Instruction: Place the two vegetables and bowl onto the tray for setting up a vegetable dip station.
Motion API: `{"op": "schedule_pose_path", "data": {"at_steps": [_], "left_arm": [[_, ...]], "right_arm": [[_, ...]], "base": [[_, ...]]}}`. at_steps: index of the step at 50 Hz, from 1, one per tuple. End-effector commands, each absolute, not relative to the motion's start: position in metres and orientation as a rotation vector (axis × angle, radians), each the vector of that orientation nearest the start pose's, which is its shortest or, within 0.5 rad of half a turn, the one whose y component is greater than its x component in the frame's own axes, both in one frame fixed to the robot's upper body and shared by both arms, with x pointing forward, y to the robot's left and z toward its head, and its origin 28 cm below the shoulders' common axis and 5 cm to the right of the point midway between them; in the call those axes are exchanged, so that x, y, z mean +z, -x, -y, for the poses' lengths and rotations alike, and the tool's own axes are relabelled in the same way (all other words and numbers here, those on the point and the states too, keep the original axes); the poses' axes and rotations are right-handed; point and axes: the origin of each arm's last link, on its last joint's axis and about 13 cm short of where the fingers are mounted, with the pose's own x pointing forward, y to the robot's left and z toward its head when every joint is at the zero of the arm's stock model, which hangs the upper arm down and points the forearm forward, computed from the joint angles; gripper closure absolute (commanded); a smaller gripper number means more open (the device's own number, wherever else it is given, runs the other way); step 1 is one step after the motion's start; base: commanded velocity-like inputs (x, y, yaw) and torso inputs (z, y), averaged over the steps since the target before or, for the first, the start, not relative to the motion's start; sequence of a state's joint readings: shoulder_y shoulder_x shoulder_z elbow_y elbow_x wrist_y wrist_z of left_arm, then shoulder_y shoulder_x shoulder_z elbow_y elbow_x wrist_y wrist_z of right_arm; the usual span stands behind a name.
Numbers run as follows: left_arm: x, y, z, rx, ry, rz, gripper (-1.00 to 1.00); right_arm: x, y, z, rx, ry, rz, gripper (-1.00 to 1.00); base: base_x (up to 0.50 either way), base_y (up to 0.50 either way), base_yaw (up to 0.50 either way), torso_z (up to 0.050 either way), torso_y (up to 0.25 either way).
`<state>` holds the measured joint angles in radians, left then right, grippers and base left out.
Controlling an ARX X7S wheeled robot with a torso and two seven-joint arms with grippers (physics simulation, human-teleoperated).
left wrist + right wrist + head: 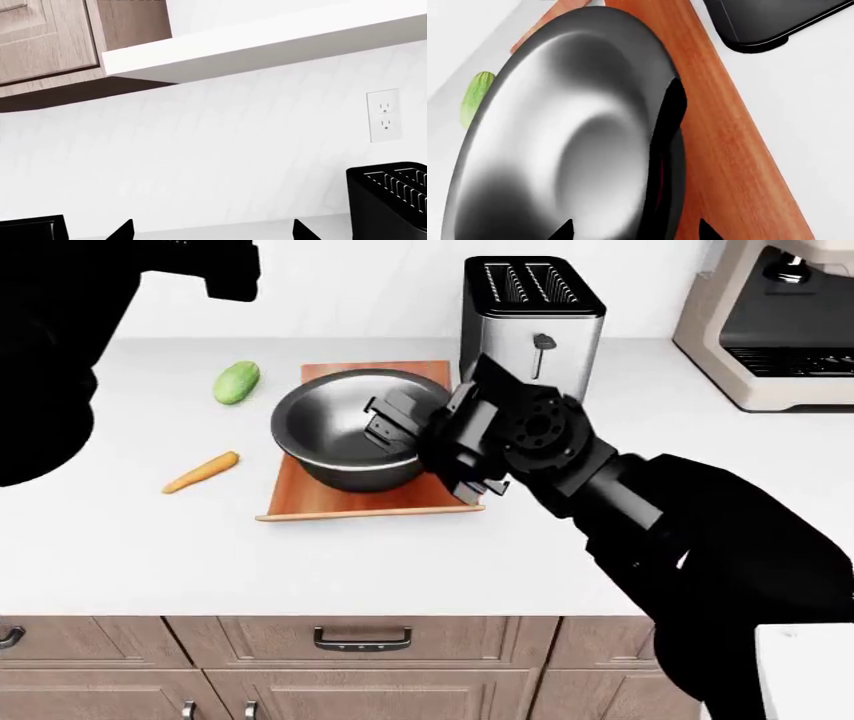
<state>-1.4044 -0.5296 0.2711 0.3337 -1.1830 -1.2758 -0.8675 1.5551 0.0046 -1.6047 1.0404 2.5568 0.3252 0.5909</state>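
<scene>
Shadowy bulk of the left arm [60, 350] fills the far left corner over the white counter [400, 560], raised high; its wrist camera faces the tiled wall and only two dark fingertips [127, 230] show, set well apart with nothing between them, so the left gripper [213, 231] stands open and empty. Next along, the carrot [200, 471] lies bare on the counter, and the green cucumber [236, 382] sits behind it, nearer the wall; both are off the tray and apart from each other. Then comes the tray [360, 505], with the steel bowl [334, 430] resting on it and covering most of the board. At the bowl's right rim the right gripper [390, 425] is open, one finger inside the bowl and one outside clear of the wall, as its wrist view shows close up. Behind stands the toaster [531, 315], and at the far right a coffee machine [774, 325]
</scene>
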Motion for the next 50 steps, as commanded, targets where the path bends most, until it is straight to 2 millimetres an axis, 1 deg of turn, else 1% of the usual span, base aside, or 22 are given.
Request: {"op": "schedule_pose_path", "data": {"at_steps": [1,8,9,15,18,21,23,25,26,27,28,30,31,32,33,36,37,38,40,41,46,50], "left_arm": [[0.365,-0.257,-0.23,0.095,-0.184,0.232,-1.0],[0.366,-0.256,-0.231,0.101,-0.186,0.234,-1.0],[0.366,-0.255,-0.231,0.102,-0.187,0.234,-1.0],[0.369,-0.252,-0.233,0.107,-0.188,0.235,-1.0],[0.369,-0.252,-0.233,0.108,-0.185,0.236,-1.0],[0.368,-0.251,-0.233,0.107,-0.191,0.229,-1.0],[0.368,-0.251,-0.234,0.107,-0.192,0.227,-1.0],[0.368,-0.25,-0.235,0.111,-0.189,0.225,-1.0],[0.368,-0.25,-0.235,0.111,-0.186,0.225,-1.0],[0.368,-0.249,-0.236,0.113,-0.185,0.225,-1.0],[0.368,-0.249,-0.236,0.113,-0.185,0.225,-1.0],[0.368,-0.248,-0.235,0.111,-0.184,0.225,-1.0],[0.368,-0.248,-0.235,0.108,-0.183,0.225,-1.0],[0.368,-0.248,-0.235,0.107,-0.182,0.225,-1.0],[0.368,-0.248,-0.235,0.107,-0.182,0.224,-1.0],[0.367,-0.247,-0.235,0.106,-0.179,0.223,-1.0],[0.367,-0.247,-0.235,0.106,-0.177,0.223,-1.0],[0.366,-0.247,-0.235,0.107,-0.176,0.222,-1.0],[0.364,-0.247,-0.235,0.107,-0.172,0.22,-1.0],[0.364,-0.247,-0.236,0.108,-0.17,0.22,-1.0],[0.363,-0.248,-0.234,0.105,-0.18,0.215,-1.0],[0.363,-0.249,-0.233,0.102,-0.179,0.219,-1.0]], "right_arm": [[0.258,-0.385,-0.017,0.119,-0.63,-0.75,-1.0],[0.276,-0.361,0.001,0.101,-0.638,-0.68,-1.0],[0.282,-0.353,0.007,0.104,-0.625,-0.662,-1.0],[0.3,-0.327,0.03,0.046,-0.606,-0.602,-1.0],[0.301,-0.318,0.037,0.022,-0.557,-0.597,-1.0],[0.3,-0.306,0.043,0.008,-0.445,-0.589,-1.0],[0.301,-0.3,0.047,-0.002,-0.423,-0.575,-1.0],[0.305,-0.291,0.055,0.009,-0.346,-0.538,-1.0],[0.308,-0.287,0.06,-0.007,-0.35,-0.514,-1.0],[0.309,-0.283,0.063,0.011,-0.291,-0.476,-1.0],[0.31,-0.282,0.065,0.036,-0.28,-0.419,-1.0],[0.314,-0.28,0.077,-0.042,-0.236,-0.296,-1.0],[0.312,-0.276,0.08,0.015,-0.104,-0.269,-1.0],[0.31,-0.274,0.085,-0.007,-0.004,-0.203,-1.0],[0.311,-0.273,0.089,-0.025,-0.072,-0.196,-1.0],[0.309,-0.268,0.104,-0.028,0.039,-0.123,-1.0],[0.309,-0.267,0.108,-0.032,0.039,-0.098,-1.0],[0.311,-0.264,0.116,0.003,-0.046,-0.053,-1.0],[0.314,-0.263,0.127,-0.102,0.005,0.026,-1.0],[0.314,-0.261,0.13,-0.09,-0.016,0.049,-1.0],[0.312,-0.258,0.137,-0.126,0.02,0.056,-1.0],[0.315,-0.255,0.138,-0.133,0.062,0.071,-1.0]], "base": [[0.0,0.0,0.0,0.0,0.0],[0.0,0.0,0.0,0.0,0.0],[0.0,0.0,0.0,0.0,0.0],[0.0,0.0,0.0,0.0,0.0],[0.0,0.0,0.0,0.0,0.0],[0.0,0.0,0.0,0.0,0.0],[0.0,0.0,0.0,0.0,0.0],[0.0,0.0,0.0,0.0,0.0],[0.0,0.0,0.0,0.0,0.0],[0.0,0.0,0.0,0.0,0.0],[0.0,0.0,0.0,0.0,0.0],[0.0,0.0,0.0,0.0,0.0],[0.0,0.0,0.0,0.0,0.0],[0.0,0.0,0.0,0.0,0.0],[0.0,0.0,0.0,0.0,0.0],[0.0,0.0,0.0,0.0,0.0],[0.0,0.0,0.0,0.0,0.0],[0.0,0.0,0.0,0.0,0.0],[0.0,0.0,0.0,0.0,0.0],[0.0,0.0,0.0,0.0,0.0],[0.0,0.0,0.0,0.0,0.0],[0.0,0.5,0.0,0.0,0.0]]}}
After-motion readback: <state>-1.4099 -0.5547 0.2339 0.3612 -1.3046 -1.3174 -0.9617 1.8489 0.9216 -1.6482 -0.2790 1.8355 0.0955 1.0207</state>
